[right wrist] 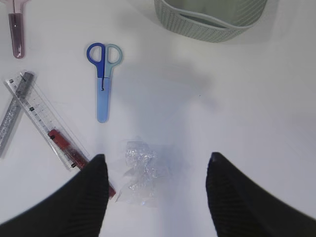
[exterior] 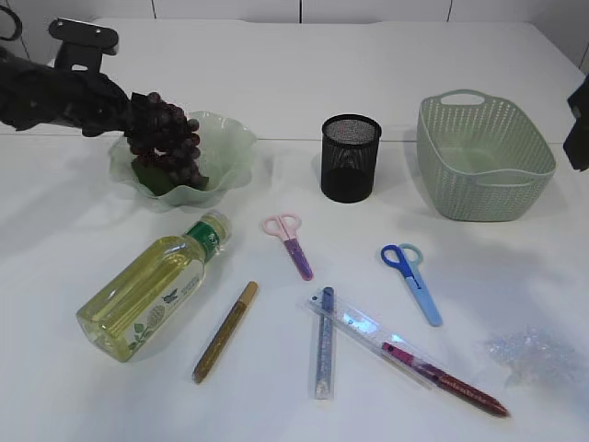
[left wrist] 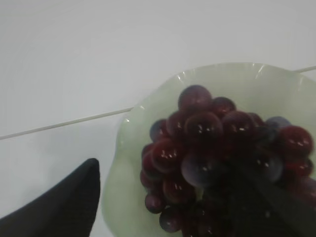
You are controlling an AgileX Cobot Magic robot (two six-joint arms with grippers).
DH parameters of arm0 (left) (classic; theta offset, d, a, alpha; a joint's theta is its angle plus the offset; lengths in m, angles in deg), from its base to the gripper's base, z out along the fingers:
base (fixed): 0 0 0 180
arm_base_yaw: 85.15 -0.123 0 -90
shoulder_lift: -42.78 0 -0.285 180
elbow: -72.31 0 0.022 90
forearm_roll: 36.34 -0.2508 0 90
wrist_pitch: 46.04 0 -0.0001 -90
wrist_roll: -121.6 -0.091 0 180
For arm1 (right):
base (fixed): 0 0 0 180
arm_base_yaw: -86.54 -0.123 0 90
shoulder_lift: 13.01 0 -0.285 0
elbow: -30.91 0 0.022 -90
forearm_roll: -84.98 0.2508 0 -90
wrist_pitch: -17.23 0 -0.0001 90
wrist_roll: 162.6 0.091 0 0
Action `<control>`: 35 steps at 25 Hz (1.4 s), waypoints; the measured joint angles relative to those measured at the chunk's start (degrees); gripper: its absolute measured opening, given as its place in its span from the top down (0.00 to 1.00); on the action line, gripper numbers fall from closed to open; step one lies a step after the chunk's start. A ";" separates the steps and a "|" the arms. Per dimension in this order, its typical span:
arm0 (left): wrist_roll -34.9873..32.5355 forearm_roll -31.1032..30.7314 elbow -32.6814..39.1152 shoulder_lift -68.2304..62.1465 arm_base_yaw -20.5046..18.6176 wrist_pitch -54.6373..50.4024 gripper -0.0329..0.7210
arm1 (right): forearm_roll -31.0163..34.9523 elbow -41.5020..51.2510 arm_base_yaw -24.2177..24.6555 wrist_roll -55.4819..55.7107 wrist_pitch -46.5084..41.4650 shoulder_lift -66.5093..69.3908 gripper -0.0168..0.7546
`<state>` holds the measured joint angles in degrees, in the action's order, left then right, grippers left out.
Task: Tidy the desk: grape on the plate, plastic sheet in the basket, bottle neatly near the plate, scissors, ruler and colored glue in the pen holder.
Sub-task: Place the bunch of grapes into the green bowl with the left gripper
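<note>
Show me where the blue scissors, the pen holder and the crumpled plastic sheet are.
blue scissors (right wrist: 102, 94): right wrist view, on the light blue blade sheath.
pen holder (exterior: 350, 166): exterior view, on its black mesh wall.
plastic sheet (right wrist: 139, 173): right wrist view, on the middle of the crumpled clear film.
</note>
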<state>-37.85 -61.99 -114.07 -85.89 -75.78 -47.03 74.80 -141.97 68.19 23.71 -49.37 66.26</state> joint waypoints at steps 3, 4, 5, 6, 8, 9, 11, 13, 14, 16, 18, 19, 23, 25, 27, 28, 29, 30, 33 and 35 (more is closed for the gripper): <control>0.00 1.76 -1.77 0.00 0.35 -1.63 0.18 | 0.00 0.00 0.00 0.00 0.43 0.00 0.34; 0.00 2.88 -2.14 0.04 0.35 -1.94 0.18 | 0.00 0.00 0.00 -0.02 0.60 0.00 0.34; 0.04 4.09 -2.25 0.14 0.35 -2.34 0.18 | -0.08 0.00 0.00 -0.02 0.71 0.00 0.34; 0.04 5.08 -2.35 0.18 0.40 -2.89 0.18 | -0.08 0.00 0.00 -0.12 0.97 0.00 0.34; 0.13 5.88 -2.35 0.27 0.64 -4.59 0.18 | -0.08 0.00 0.00 -0.12 1.08 0.00 0.34; 0.13 6.13 -2.35 0.27 0.78 -5.23 0.18 | -0.08 0.00 0.00 -0.12 1.18 0.00 0.34; 0.13 6.31 -2.35 0.31 1.28 -6.47 0.18 | -0.08 0.00 0.00 -0.12 1.16 0.00 0.34; 0.13 6.40 -2.35 0.52 1.81 -7.85 0.18 | -0.08 0.00 0.00 -0.12 1.20 0.00 0.34; 0.13 6.44 -2.35 0.76 2.23 -8.55 0.18 | -0.08 0.00 0.00 -0.12 1.20 0.00 0.34; 0.16 6.44 -2.35 1.44 2.80 -10.26 0.18 | -0.08 0.00 0.00 -0.12 1.30 0.00 0.34; 0.16 6.91 -2.35 2.54 3.49 -12.92 0.18 | -0.08 0.00 0.00 -0.12 1.30 0.00 0.34; 0.16 7.35 -2.35 3.18 3.72 -14.74 0.18 | -0.08 0.00 0.00 -0.12 1.30 0.00 0.34; 0.01 9.60 -2.36 5.20 4.35 -23.19 0.18 | -0.08 0.00 0.00 -0.12 1.30 0.00 0.34; -1.50 12.18 -2.36 6.06 4.35 -28.46 0.18 | -0.08 0.00 0.00 -0.12 1.30 0.00 0.34; -4.85 15.69 -2.36 6.81 4.35 -33.60 0.18 | -0.08 0.00 0.00 -0.12 1.30 0.00 0.34; -7.44 18.05 -2.36 7.34 4.35 -36.74 0.18 | -0.08 0.00 0.00 -0.12 1.30 0.00 0.34; -9.79 20.80 -2.36 7.69 4.35 -39.40 0.18 | -0.08 0.00 0.00 -0.12 1.30 0.00 0.34; -12.88 23.50 -2.36 8.14 4.35 -42.55 0.19 | -0.08 0.00 0.00 -0.12 1.30 0.00 0.34; -18.24 29.38 -2.36 9.25 4.35 -50.14 0.21 | -0.08 0.00 0.00 -0.12 1.30 0.00 0.34; -19.70 30.79 -2.36 10.56 4.35 -52.77 0.24 | -0.08 0.00 0.00 -0.12 1.30 0.00 0.34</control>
<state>-57.54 -31.20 -116.44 -75.33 -71.43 -99.80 74.71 -141.97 68.19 23.59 -48.07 66.26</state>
